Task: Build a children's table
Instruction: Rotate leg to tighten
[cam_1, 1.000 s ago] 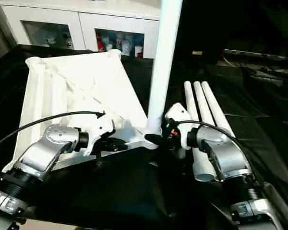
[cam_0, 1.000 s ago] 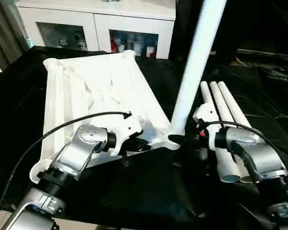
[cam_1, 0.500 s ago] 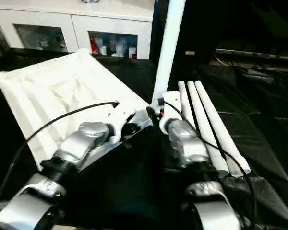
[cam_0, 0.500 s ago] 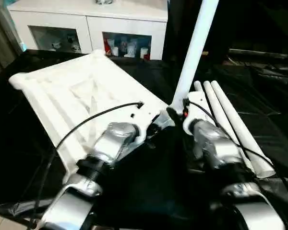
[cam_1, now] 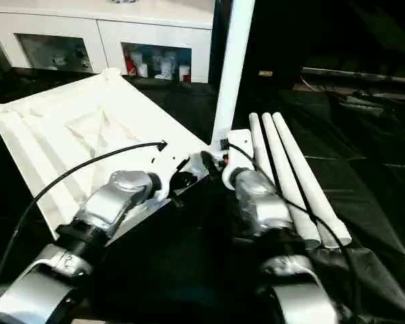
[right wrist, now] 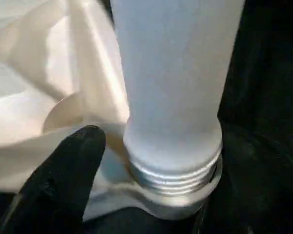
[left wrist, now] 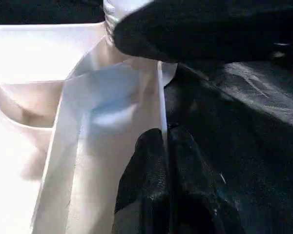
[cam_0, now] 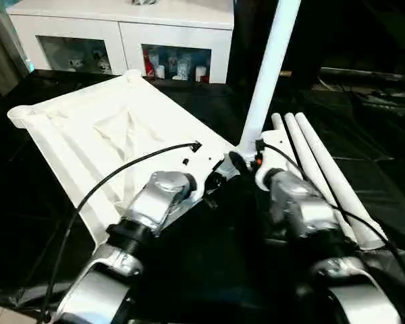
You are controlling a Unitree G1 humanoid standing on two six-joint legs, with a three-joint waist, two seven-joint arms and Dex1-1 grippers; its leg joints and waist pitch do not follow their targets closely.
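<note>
Nearest us, two silver forearms are reaching out over the black-draped table [cam_0: 209, 270]. The left tool [left wrist: 162, 146] is pinching its two black fingers tight on the thin rim of the tabletop [cam_0: 115, 135], right by the near corner socket. The right tool [right wrist: 151, 161] is sitting at the base of the one upright leg [cam_0: 266, 74]; one black finger [right wrist: 68, 165] is showing beside the leg's threaded end, apart from it, so the jaws are standing wide and gripping nothing. That leg is standing in the corner socket, tilted slightly. Just beyond the right forearm, three more legs [cam_0: 320, 169] are lying side by side on the black cover. The tabletop is lying ribbed side up, stretching away. Farthest back, one white cabinet [cam_0: 121, 27] is standing.
</note>
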